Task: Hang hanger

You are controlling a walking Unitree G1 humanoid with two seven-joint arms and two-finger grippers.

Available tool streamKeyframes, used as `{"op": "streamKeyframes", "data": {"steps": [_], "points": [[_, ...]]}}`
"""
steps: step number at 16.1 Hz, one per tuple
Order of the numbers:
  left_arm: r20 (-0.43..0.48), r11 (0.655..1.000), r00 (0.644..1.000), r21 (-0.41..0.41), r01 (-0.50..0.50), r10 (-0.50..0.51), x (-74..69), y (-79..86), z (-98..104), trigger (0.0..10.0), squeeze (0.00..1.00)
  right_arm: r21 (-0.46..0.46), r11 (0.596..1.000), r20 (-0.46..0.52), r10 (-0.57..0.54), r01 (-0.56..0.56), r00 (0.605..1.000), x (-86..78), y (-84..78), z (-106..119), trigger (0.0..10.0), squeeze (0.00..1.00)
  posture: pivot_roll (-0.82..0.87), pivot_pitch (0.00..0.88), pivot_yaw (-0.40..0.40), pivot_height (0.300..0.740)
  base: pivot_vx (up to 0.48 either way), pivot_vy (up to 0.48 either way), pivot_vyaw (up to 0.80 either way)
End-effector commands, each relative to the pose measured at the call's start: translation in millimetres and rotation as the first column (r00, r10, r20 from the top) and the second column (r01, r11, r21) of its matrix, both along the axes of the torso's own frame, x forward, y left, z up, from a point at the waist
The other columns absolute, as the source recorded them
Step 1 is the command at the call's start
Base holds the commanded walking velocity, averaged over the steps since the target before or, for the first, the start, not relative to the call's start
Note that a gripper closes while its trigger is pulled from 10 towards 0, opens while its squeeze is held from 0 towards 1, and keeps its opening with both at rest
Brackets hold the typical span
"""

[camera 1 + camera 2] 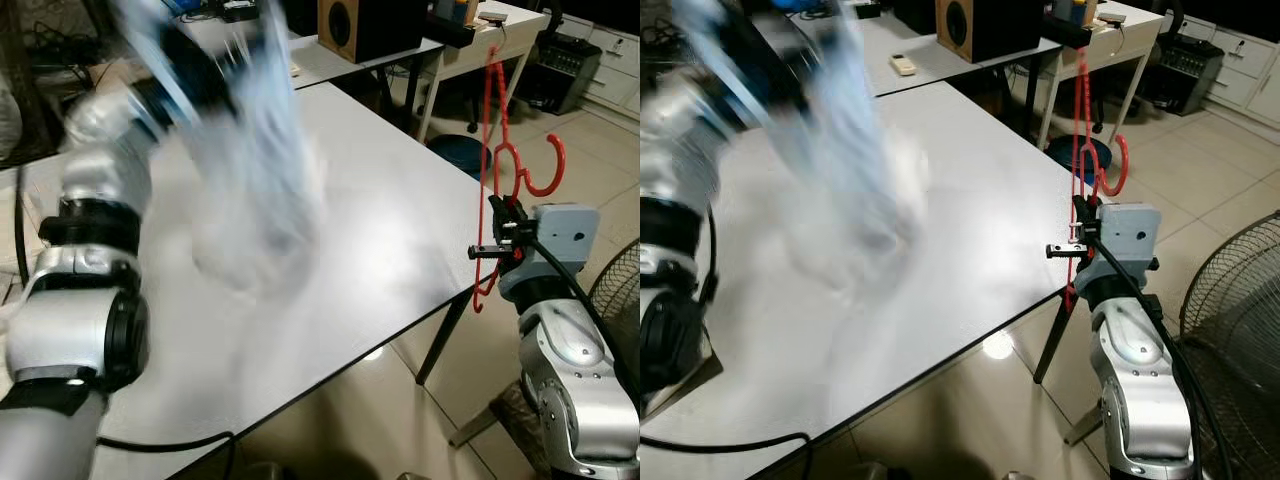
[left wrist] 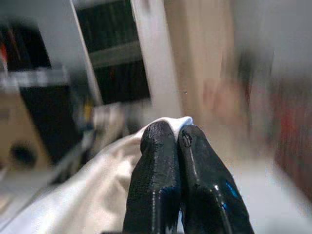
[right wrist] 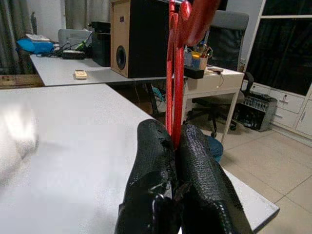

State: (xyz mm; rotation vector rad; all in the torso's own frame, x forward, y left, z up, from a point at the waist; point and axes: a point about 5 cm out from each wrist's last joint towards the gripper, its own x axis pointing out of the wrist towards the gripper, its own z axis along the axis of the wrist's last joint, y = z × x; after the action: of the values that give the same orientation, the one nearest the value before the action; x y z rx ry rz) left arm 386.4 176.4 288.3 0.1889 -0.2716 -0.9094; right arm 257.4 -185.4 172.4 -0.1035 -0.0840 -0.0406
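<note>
Left eye view: the right pincer [image 1: 497,238] grips a red hanger [image 1: 500,165] upright just past the corner of the white surface [image 1: 400,240]; the left arm lifts a blurred pale garment [image 1: 255,170] above that surface.

Left wrist view: the left pincer [image 2: 176,139] is clamped on a white fabric edge.

Right wrist view: both black fingers [image 3: 151,156] pinch the hanger's red wire; a wooden speaker [image 3: 130,39] stands on a farther desk.

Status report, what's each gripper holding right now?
Right gripper shut on red hanger, beside table edge. Left gripper shut on white cloth, raised over table, blurred. Nothing blocking.
</note>
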Motion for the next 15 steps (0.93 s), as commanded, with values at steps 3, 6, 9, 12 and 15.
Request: {"op": "streamKeyframes", "data": {"steps": [3, 6, 9, 12, 15], "points": [[-0.040, 0.943, 0.965, 0.228, -0.242, 0.258, 16.7, 3.5, -17, 0.0, 0.00, -0.007, 1.000, -0.027, -0.006, 0.006, 1.000, 0.3, 0.0, -7, 10.0, 0.00, -0.12, 0.000, 0.076, 0.740, 0.000, 0.000, 0.00], [-0.101, 0.881, 0.890, 0.230, -0.414, 0.444, 28.5, 3.9, -27, 0.0, 0.00, -0.013, 1.000, -0.054, -0.027, 0.026, 0.998, -1.5, -1.5, -12, 10.0, 0.00, -0.13, 0.000, 0.088, 0.740, 0.000, 0.000, 0.00], [0.161, 0.950, 0.980, -0.304, -0.067, 0.120, 13.4, -21.8, 66, 0.0, 0.00, -0.009, 0.998, 0.037, -0.062, 0.062, 0.997, 1.4, -7.5, 5, 10.0, 0.00, -0.14, 0.000, 0.092, 0.740, 0.000, 0.000, 0.00], [0.244, 0.942, 0.951, -0.228, 0.246, -0.189, -6.2, -20.7, 66, 0.0, 0.00, 0.019, 0.994, 0.099, -0.106, 0.105, 0.989, -0.4, -12.3, 12, 10.0, 0.00, -0.13, 0.000, 0.084, 0.740, 0.000, 0.000, 0.00], [0.073, 0.978, 0.976, -0.032, 0.208, -0.205, -15.4, 6.3, -7, 0.0, 0.00, 0.020, 0.997, 0.090, -0.071, 0.069, 0.993, 1.3, -4.8, 10, 10.0, 0.00, -0.11, 0.000, 0.064, 0.740, 0.000, 0.000, 0.00]]}}
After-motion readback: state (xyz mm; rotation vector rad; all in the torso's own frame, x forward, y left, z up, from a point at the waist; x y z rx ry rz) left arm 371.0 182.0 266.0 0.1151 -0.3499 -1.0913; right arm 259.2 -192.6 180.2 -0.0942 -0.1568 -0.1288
